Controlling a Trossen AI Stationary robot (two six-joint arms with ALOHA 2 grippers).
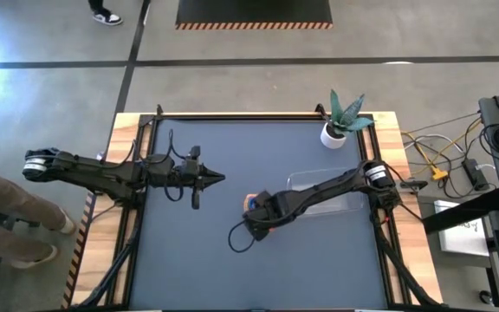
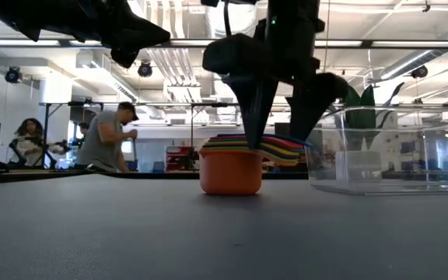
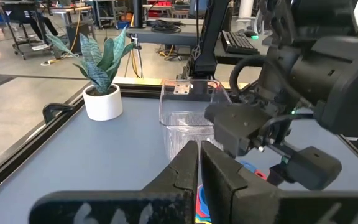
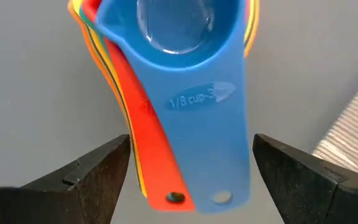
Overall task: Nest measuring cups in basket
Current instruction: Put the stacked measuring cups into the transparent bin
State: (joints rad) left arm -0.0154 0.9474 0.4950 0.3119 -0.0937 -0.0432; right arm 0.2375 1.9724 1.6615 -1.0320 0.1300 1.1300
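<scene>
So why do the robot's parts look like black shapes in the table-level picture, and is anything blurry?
Low view: bright ceiling lights behind leave the right tool a silhouette over the orange plastic cup. Right wrist view: the blue plastic 1/8 cup sits close, its bowl soft, with glare inside.

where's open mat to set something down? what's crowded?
Free: the near strip of the table, in front of both arms, and the far-left corner behind the left gripper, which is shut.

Crowded: right of centre, where the open right gripper hovers over the nested measuring cups beside the basket; plant pot behind.
</scene>
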